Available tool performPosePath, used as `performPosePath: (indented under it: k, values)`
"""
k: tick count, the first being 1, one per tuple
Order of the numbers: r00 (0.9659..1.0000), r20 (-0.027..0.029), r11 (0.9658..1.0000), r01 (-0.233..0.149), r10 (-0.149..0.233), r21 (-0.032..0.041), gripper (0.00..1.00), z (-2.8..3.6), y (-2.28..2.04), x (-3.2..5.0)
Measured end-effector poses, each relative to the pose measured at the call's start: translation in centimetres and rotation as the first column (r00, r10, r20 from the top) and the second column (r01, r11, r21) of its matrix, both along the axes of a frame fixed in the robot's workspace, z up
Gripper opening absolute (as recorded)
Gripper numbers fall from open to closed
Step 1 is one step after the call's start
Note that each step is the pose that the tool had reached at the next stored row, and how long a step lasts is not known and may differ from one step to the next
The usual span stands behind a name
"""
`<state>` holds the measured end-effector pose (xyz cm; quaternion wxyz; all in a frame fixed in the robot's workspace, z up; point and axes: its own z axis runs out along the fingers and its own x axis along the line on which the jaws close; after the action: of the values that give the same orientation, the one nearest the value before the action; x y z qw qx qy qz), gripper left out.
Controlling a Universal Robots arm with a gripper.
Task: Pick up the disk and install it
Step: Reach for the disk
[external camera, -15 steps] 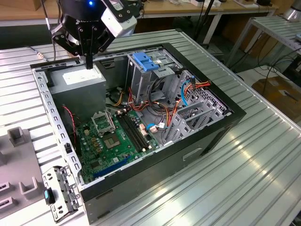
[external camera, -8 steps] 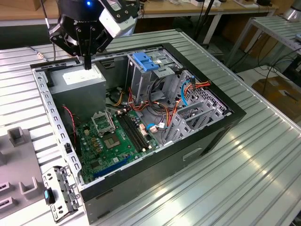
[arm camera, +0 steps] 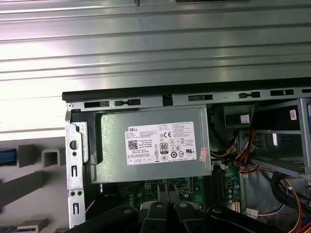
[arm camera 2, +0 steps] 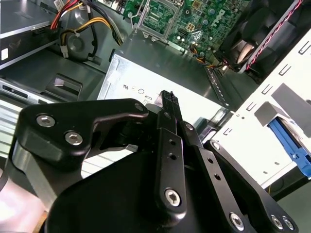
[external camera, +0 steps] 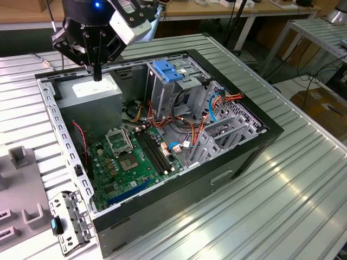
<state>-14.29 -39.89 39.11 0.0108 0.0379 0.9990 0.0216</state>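
The disk is only partly in view, at the second wrist view's right edge. My gripper [external camera: 97, 75] hangs over the back left corner of the open computer case [external camera: 238, 157]. Its black fingers [arm camera 2: 168, 99] are pressed together, point straight down and hold nothing. They hover just above the grey power-supply box [external camera: 89, 93] with its white sticker [arm camera: 160, 144]. The metal cage with the blue plastic top [external camera: 168, 70] stands inside the case, toward the exterior view's right of the gripper.
The green motherboard [external camera: 133, 157] lies on the case floor, with bundles of red, yellow and blue cables [external camera: 209, 114] beside the cage. A metal bracket with a blue latch [external camera: 68, 222] and grey fixtures [external camera: 21, 157] lie on the ribbed metal table [external camera: 293, 184].
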Motion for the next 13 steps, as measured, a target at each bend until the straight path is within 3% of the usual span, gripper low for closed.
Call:
performPosePath:
  k: [13]
  values:
    - [1.0,-0.0055,1.0,0.0,0.0,-0.0001,0.11,-0.13,0.0,-1.06]
